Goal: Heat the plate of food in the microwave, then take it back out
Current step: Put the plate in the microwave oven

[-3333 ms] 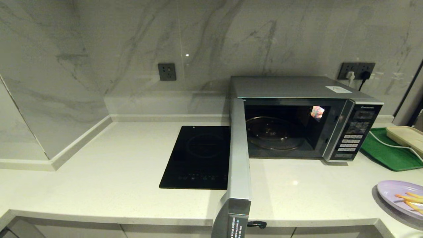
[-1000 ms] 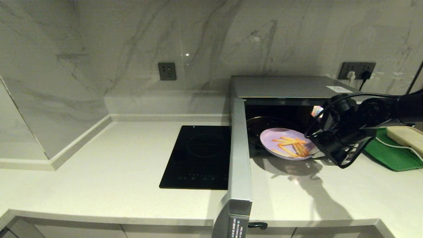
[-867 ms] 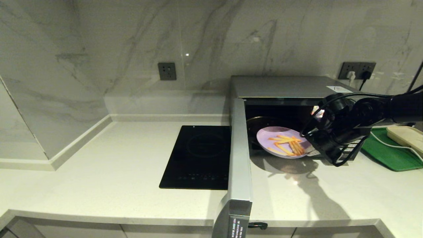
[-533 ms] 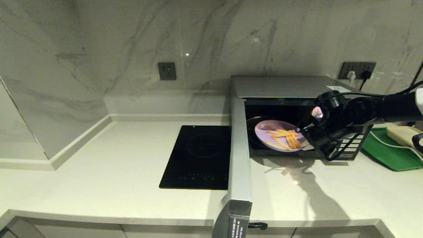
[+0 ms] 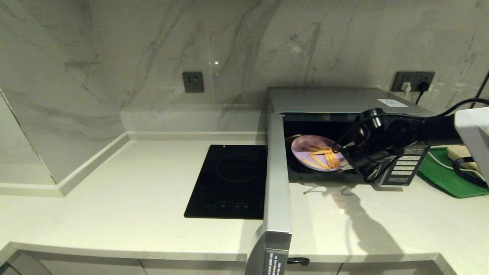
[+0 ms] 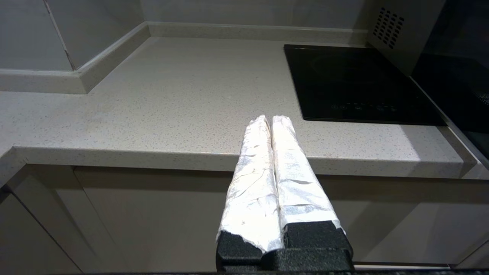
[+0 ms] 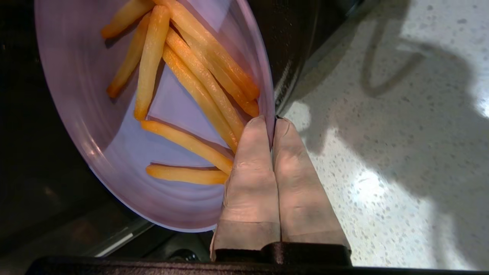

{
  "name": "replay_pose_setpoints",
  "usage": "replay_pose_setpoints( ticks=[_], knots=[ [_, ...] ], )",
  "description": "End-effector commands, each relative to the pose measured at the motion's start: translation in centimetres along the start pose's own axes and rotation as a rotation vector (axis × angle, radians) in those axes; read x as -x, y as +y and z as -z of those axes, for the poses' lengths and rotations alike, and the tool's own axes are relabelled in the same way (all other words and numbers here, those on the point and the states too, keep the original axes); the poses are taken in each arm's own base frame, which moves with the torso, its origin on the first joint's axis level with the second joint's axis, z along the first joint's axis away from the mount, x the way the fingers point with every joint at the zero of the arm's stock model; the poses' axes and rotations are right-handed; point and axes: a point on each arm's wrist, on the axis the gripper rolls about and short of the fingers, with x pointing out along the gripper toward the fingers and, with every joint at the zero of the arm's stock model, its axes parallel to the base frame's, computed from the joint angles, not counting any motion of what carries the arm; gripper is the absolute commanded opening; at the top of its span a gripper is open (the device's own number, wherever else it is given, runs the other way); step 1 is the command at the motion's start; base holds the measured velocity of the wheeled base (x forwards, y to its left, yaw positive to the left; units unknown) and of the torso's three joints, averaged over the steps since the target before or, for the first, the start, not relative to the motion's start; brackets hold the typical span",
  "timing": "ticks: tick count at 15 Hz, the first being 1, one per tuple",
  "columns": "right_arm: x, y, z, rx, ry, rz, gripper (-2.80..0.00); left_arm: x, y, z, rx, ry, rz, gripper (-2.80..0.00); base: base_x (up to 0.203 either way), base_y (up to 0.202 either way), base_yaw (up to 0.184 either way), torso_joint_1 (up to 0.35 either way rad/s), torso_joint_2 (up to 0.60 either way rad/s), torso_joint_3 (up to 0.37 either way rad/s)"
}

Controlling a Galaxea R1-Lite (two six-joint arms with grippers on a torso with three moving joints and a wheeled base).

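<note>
Both taped fingers of the right gripper pinch the rim of the round pale lilac plate of orange-yellow fries, held inside the open silver boxy microwave; the left gripper, fingers pressed together, hangs before the pale speckled stone countertop.

Plate: round, pale lilac, several thin orange-yellow fries on it, bunched toward near-right side. Sits inside microwave cavity over dark turntable, tilted, right rim pinched between closed fingers of right hand. Microwave: silver box at back of desk, door swung fully open to left, edge-on toward camera; dark cavity exposed; keypad panel at right, partly hidden behind arm.
</note>
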Motion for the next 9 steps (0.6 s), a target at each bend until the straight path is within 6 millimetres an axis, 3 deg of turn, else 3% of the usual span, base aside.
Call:
replay_pose_setpoints(
  ticks=[1,9],
  knots=[
    [-0.9,0.1,-0.1,-0.004,0.001,0.0,-2.8,0.0,0.0,0.0,0.001,-0.002,-0.001,-2.8,0.0,0.0,0.0,0.0,0.0,0.0],
    [-1.8,0.5,-0.3,-0.001,-0.005,-0.007,-2.8,0.0,0.0,0.0,0.001,-0.001,-0.001,-2.8,0.0,0.0,0.0,0.0,0.0,0.0]
  ],
)
